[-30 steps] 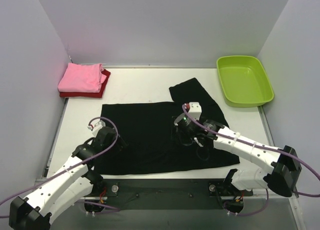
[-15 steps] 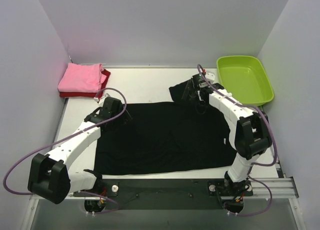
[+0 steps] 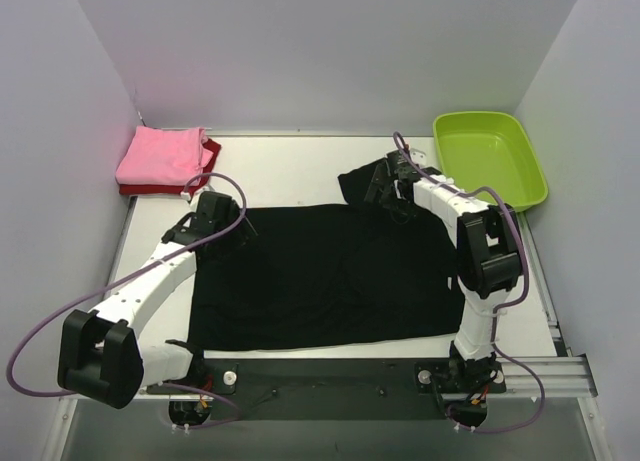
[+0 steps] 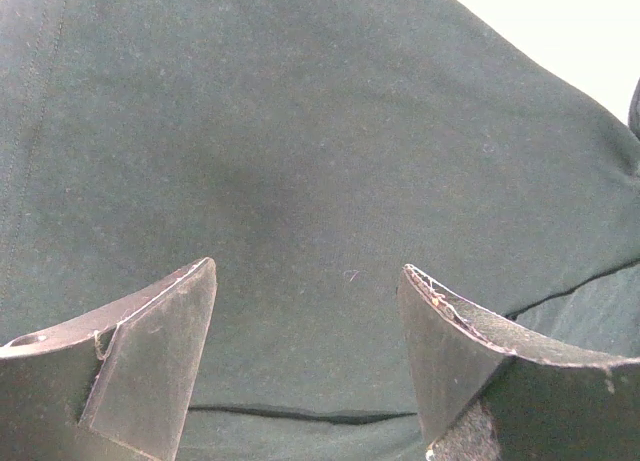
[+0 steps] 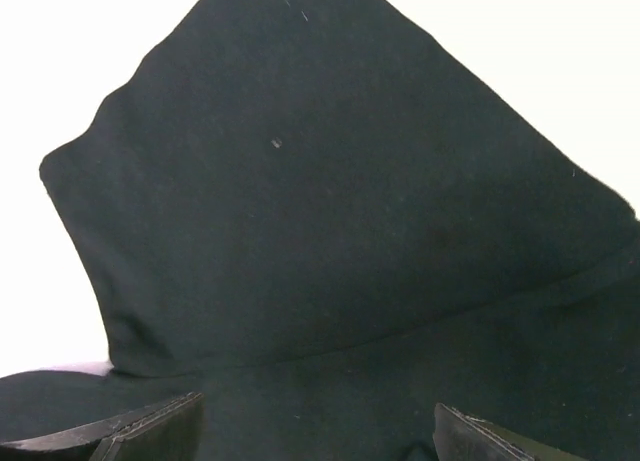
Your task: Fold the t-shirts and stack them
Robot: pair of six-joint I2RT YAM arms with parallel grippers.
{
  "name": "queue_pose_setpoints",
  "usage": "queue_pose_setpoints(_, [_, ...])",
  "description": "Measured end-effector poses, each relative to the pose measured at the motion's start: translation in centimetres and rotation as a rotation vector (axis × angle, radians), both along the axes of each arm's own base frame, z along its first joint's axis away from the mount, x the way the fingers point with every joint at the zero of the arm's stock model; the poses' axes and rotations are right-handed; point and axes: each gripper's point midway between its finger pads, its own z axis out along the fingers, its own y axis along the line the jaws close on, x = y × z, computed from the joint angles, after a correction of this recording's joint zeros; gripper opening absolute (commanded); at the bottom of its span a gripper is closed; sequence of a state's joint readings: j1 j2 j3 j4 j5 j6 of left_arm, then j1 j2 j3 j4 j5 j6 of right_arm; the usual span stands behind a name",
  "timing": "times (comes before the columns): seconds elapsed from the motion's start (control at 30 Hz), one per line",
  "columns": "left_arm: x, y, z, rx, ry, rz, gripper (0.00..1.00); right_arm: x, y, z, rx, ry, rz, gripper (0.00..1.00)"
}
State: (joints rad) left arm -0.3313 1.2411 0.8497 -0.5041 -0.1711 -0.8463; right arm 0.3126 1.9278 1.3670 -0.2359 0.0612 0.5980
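The white table (image 3: 290,171) is taken up for the most part by the black t-shirt (image 3: 320,276), which is spread flat across the middle. Its near hem is laid close to the near edge, and one sleeve (image 3: 365,181) is turned out toward the far right. The lime-green tub (image 3: 490,166) is set in the far right corner, near that sleeve but apart from it. In the far left corner the pink shirt (image 3: 160,156) is seen folded on top of the dark red shirt (image 3: 165,190), of which only a strip along the near and right sides is shown. This pair is kept apart from the black cloth.

The left gripper (image 3: 238,224) is held over the far left corner of the black t-shirt and is pointed toward the cloth. In the left wrist view the left gripper (image 4: 305,281) is shown with its jaws spread wide and nothing between them. The black t-shirt (image 4: 320,151) is seen directly beneath and ahead, filling almost the whole view. Whether the fingertips are touching it cannot be told.

The right gripper (image 3: 385,189) is placed at the sleeve, at the far right of the shirt. In the right wrist view the right gripper (image 5: 315,411) is likewise shown parted wide and empty. The sleeve (image 5: 330,211) is laid out just ahead of the fingertips, its edge outlined against the white table (image 5: 60,71)
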Motion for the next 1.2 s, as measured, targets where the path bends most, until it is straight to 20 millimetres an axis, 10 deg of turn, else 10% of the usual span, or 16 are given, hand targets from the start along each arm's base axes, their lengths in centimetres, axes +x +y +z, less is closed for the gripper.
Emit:
queue_pose_setpoints(0.2, [-0.1,0.1,0.6,-0.005,-0.018,-0.007,0.82,-2.6,-1.0,-3.4,-0.015,0.067,-0.012,1.00])
queue_pose_setpoints(1.2, [-1.3,1.6,-1.7,0.013,0.006,0.001,0.92,-9.8,-3.1,-1.9,0.004,0.060,-0.072,1.00])
